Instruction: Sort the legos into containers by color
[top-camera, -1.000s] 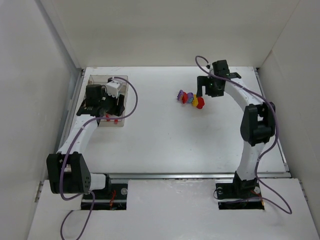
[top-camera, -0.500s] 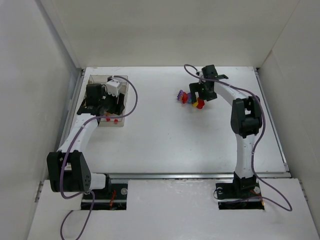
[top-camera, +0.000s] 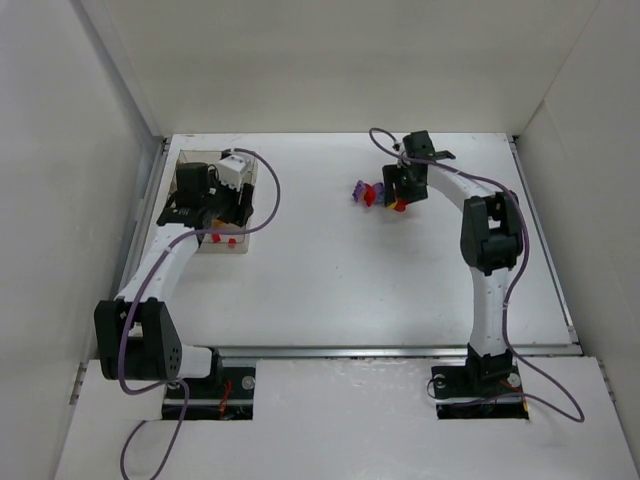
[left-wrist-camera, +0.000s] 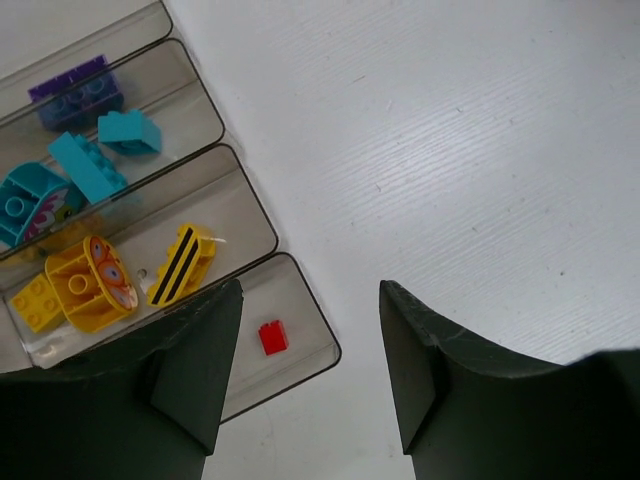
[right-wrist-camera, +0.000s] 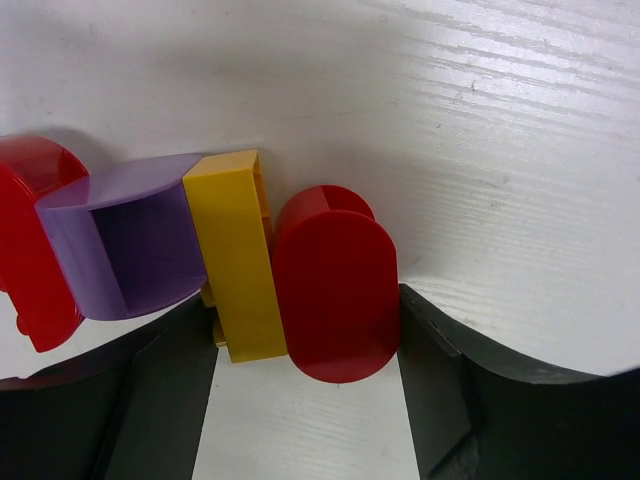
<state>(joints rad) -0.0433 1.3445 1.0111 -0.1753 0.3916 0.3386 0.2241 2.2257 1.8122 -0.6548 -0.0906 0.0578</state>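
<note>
Looking down from overhead, the tray (top-camera: 238, 250) sits in the upper left of the white surface (top-camera: 330, 260), with the left arm (top-camera: 165, 265) reaching over it. The left jaws hang open and empty just above the tray's near corner, with bare surface showing between them. Four narrow compartments lie side by side. In the left wrist view, a purple brick (left-wrist-camera: 76, 95) lies in the one at the upper left. Next to it are cyan bricks (left-wrist-camera: 86, 166), then yellow bricks (left-wrist-camera: 85, 285), one of them with black stripes (left-wrist-camera: 180, 262). A single small red brick (left-wrist-camera: 272, 337) lies in the last compartment, just to the right of the left finger. Well apart from the tray, in the upper middle of the overhead view, a cluster of legos (top-camera: 375, 195) lies on the surface under the right arm (top-camera: 480, 215). Up close it reads, left to right, as a red piece (right-wrist-camera: 30, 240), a purple piece (right-wrist-camera: 130, 240), a yellow brick (right-wrist-camera: 240, 260) and a rounded red brick (right-wrist-camera: 335, 290), all pressed together. The right jaws straddle the yellow and rounded red bricks, close against them. They pinch them.
</note>
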